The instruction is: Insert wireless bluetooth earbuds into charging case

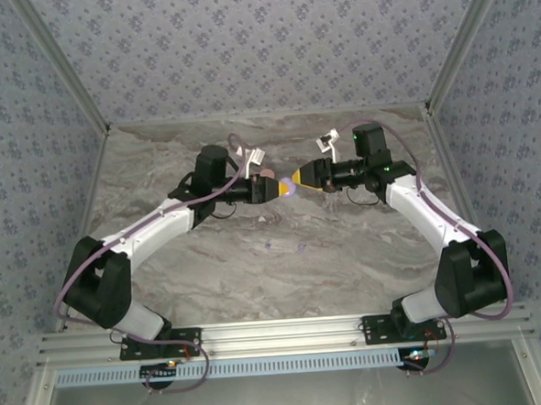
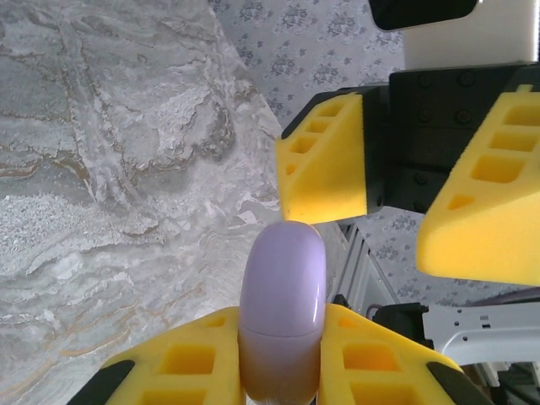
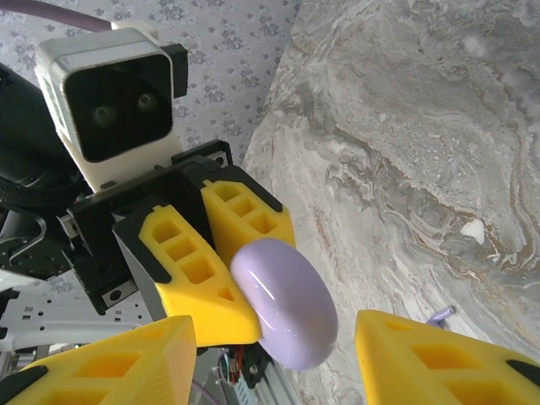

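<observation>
While left gripper (image 2: 281, 339) clamps lilac case (image 2: 283, 274), right gripper (image 3: 274, 327) gapes

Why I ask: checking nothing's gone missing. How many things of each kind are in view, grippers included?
Lilac case: 1
Tiny lilac earbuds: 2
Grippers: 2, left gripper and right gripper
Total: 5

Lilac case (image 2: 283, 295); yellow fingers (image 2: 325, 160); table (image 2: 110, 169) grey-white marble w/ tan veins; walls (image 1: 260, 38) blue-grey floral.
</observation>
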`<state>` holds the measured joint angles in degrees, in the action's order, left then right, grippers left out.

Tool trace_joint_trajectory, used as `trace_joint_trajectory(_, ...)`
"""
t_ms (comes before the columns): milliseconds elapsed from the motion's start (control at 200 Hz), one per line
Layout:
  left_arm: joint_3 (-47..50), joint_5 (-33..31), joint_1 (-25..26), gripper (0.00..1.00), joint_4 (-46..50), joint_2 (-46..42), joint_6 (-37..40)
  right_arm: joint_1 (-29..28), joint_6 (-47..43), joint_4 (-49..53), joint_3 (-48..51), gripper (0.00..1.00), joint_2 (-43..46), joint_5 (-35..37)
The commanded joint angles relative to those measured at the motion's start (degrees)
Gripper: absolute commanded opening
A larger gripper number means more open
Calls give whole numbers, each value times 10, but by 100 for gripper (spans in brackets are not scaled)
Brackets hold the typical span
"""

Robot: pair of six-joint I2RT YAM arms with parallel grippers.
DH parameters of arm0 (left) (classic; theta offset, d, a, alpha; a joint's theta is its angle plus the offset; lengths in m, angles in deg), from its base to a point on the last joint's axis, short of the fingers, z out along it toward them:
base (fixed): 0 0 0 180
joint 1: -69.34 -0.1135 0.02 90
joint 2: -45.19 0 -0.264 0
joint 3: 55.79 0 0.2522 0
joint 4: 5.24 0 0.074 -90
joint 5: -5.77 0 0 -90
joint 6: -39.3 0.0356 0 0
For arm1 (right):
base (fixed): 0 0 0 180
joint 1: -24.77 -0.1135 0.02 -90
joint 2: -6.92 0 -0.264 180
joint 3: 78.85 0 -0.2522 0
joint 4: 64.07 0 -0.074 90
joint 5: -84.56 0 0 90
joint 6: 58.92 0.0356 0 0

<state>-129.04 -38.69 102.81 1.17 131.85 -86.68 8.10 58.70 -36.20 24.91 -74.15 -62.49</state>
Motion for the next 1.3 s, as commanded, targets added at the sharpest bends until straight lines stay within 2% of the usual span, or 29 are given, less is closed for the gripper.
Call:
trace_joint_trajectory(0, -23, 30, -3, 19, 9, -29, 35, -11, -54, 50, -28, 55, 12, -29)
trace_joint_trajectory(270, -23, 47, -4, 19, -6, -43, 32, -27, -66, 45, -37, 53, 11, -50)
trace_joint_trajectory(460, -20, 47, -4, 19, -5, -44, 31, -28, -58, 32, -35, 39, 13, -56)
trace_joint_trajectory(700, -17, 55, -4, 20, -4, -46, 33, -26, -50, 19, -35, 26, 19, -52)
trace_joint_trajectory(805, -14, 59, -5, 26, -6, -49, 33, -24, -46, 15, -35, 21, 19, -50)
trace_joint_trajectory(1114, -8, 72, -2, 37, -15, -55, 31, -24, -38, 8, -35, 20, 23, -51)
trace_joint_trajectory(1294, -7, 69, -2, 37, -13, -53, 31, -27, -39, 11, -35, 22, 25, -53)
